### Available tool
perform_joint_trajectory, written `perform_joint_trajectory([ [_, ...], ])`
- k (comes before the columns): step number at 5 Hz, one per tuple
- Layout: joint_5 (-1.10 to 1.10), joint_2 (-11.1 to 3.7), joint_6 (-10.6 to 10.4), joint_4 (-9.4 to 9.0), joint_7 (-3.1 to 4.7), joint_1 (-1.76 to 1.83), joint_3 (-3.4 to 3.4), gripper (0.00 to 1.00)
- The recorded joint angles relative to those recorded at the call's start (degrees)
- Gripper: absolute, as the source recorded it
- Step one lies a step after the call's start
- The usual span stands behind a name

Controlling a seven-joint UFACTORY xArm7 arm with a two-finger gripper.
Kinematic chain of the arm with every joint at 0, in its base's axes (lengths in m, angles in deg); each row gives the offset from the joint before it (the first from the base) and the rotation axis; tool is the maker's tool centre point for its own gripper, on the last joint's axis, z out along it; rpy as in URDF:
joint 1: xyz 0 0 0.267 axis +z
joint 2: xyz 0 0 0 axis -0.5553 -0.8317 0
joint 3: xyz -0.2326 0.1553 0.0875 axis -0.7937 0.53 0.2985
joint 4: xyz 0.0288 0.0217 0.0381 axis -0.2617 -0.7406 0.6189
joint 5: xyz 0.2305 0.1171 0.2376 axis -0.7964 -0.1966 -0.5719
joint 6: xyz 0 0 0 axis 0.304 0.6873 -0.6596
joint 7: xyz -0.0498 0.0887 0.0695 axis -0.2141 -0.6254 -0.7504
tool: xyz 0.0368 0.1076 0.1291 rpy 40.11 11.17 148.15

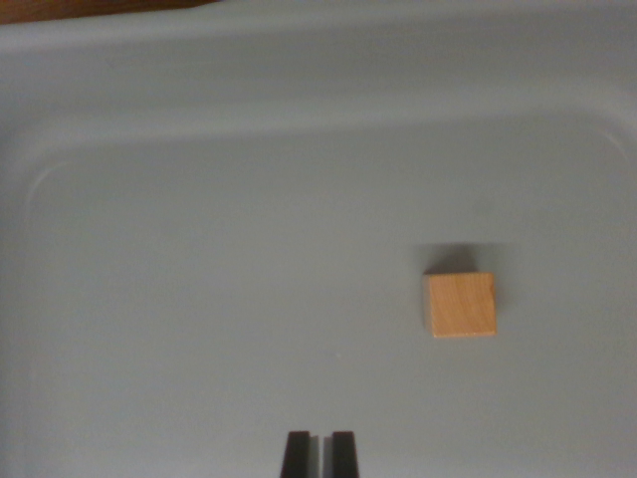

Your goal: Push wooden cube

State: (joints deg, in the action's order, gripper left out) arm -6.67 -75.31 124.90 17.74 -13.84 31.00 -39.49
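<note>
A small light wooden cube [461,305] rests on the floor of a grey tray, right of centre in the wrist view. My gripper [318,448] shows at the bottom edge as two dark fingertips nearly touching, with only a thin slit between them and nothing held. The cube lies up and to the wrist view's right of the fingertips, well apart from them.
The grey tray [199,249] fills almost the whole picture; its raised rim [299,60] curves along the top and the left side. A sliver of brown surface [100,5] shows beyond the rim at the top left.
</note>
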Motion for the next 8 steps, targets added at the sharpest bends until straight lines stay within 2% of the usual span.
perform_joint_trajectory([
  [1, 0.00, 0.00, 0.00, 0.00, 0.00, 0.00, 0.00, 0.00],
  [2, 0.13, -0.47, -1.92, -1.52, 0.47, -0.21, -0.17, 0.00],
  [3, 0.13, -0.47, -1.92, -1.52, 0.47, -0.21, -0.17, 0.00],
  [4, 0.26, -0.99, -4.02, -3.18, 0.99, -0.43, -0.36, 0.00],
  [5, 0.26, -0.99, -4.02, -3.18, 0.99, -0.43, -0.36, 0.00],
  [6, 0.41, -1.54, -6.29, -4.97, 1.55, -0.68, -0.57, 0.00],
  [7, 0.41, -1.54, -6.29, -4.97, 1.55, -0.68, -0.57, 0.00],
  [8, 0.57, -2.13, -8.68, -6.86, 2.14, -0.93, -0.79, 0.00],
])
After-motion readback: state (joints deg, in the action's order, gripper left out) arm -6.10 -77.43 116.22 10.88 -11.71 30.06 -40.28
